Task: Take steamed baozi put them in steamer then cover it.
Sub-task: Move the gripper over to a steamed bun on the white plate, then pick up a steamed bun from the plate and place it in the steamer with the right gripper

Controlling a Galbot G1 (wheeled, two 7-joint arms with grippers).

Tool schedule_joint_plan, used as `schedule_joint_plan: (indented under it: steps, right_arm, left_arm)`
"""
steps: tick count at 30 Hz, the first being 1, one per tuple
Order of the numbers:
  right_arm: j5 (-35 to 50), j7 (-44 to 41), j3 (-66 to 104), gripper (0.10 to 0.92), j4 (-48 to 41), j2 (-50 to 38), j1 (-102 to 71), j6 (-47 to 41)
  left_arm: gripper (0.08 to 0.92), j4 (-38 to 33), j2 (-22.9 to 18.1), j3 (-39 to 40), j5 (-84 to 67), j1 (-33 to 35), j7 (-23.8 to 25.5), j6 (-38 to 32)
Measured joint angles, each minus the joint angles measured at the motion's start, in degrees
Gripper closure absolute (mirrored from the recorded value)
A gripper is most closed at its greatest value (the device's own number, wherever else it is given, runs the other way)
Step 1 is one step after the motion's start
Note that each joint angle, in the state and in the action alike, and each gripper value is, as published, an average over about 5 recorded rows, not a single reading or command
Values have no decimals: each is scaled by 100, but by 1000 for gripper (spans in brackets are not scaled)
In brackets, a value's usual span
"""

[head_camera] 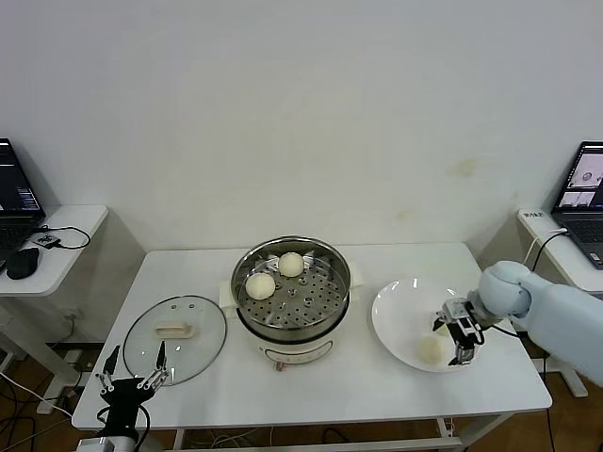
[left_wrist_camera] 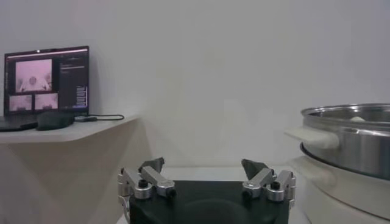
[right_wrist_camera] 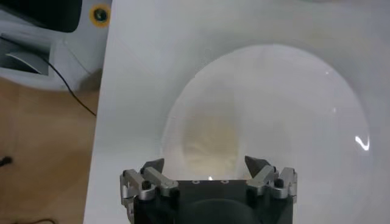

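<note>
- Right gripper [head_camera: 458, 341] hangs over the flat white round plate [head_camera: 396, 325] — jaws spread wide beside a small off-white steamed bun [head_camera: 431, 348], not closed on it.
- Two more buns [head_camera: 261, 285] sit in the round stainless-steel steamer [head_camera: 325, 311].
- Clear glass lid [head_camera: 175, 337] lies on the white tabletop [head_camera: 377, 391].
- Left gripper [head_camera: 132, 372] idles at the tabletop's near-left edge — jaws open, empty.

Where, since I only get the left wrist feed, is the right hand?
Observer: The right hand is open over the white plate, with a baozi beside its fingers.
Operator: How many are in the steamer?
Observer: Two: a front bun and a rear bun sit on the tray of the steamer.
Operator: And the cover?
Observer: The cover lies flat on the table, left of the steamer, just beyond the open left hand.
</note>
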Motion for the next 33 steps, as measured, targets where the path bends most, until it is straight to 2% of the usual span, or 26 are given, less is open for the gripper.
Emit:
schedule_joint_plan:
  steps: [17, 33]
  right_arm:
    - [-95, 77, 165, 399, -263, 268, -185, -7]
    - [327, -102, -53, 430, -97, 220, 785, -141]
  left_arm:
    - [177, 31, -23, -7, 15, -25, -13, -7]
    - [177, 4, 18, 29, 23, -23, -3, -6]
